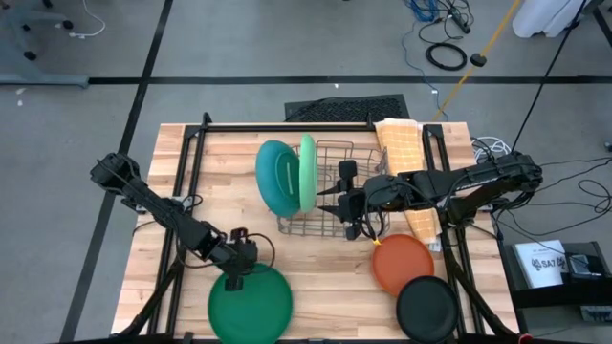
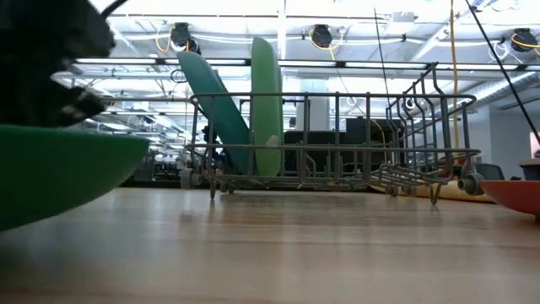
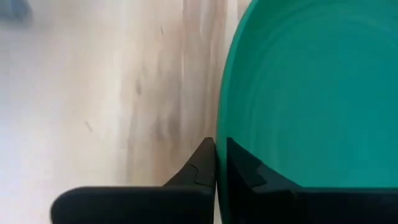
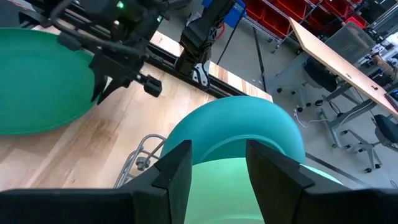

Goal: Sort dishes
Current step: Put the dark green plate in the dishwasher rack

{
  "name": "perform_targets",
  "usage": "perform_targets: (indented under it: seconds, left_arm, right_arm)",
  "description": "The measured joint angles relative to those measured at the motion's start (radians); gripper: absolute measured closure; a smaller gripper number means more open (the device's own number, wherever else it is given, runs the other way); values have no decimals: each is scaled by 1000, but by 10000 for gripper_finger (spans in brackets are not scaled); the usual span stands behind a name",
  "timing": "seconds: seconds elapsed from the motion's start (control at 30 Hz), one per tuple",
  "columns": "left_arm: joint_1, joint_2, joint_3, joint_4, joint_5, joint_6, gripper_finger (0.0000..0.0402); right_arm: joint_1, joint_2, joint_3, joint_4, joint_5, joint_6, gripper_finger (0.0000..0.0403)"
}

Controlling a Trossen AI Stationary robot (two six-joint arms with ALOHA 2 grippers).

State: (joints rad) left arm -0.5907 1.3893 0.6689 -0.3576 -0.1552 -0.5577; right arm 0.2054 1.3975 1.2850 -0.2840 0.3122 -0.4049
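Dark green plate (image 1: 251, 304): flat at the bench's (image 1: 316, 277) front-left edge, its rim nipped between the closed fingers of the left tool (image 1: 236, 270); the rack (image 1: 330, 196) lies beyond and rightward. Right tool (image 1: 346, 203), fingers apart and empty, waits at the rack beside the upright teal plate (image 1: 275, 178) and light green plate (image 1: 307, 173). Only the left wrist view shows the pinch on the rim; only the high view shows the black plate (image 1: 426, 308) front-right.

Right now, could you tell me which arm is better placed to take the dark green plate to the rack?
Left. The left gripper is closed on the dark green plate's rim, while the right gripper hangs open over the dish rack.
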Motion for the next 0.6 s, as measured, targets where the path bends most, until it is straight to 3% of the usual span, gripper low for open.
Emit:
perform_targets:
  seconds: [0.37,0.6]
  left_arm:
    - [67,-48,198,-34,-176,450,389]
    - [74,-125,309,-29,-182,713,390]
  right_arm:
    - [0,-36,0,-61,5,18,259]
    - [24,-90,0,-66,-4,43,259]
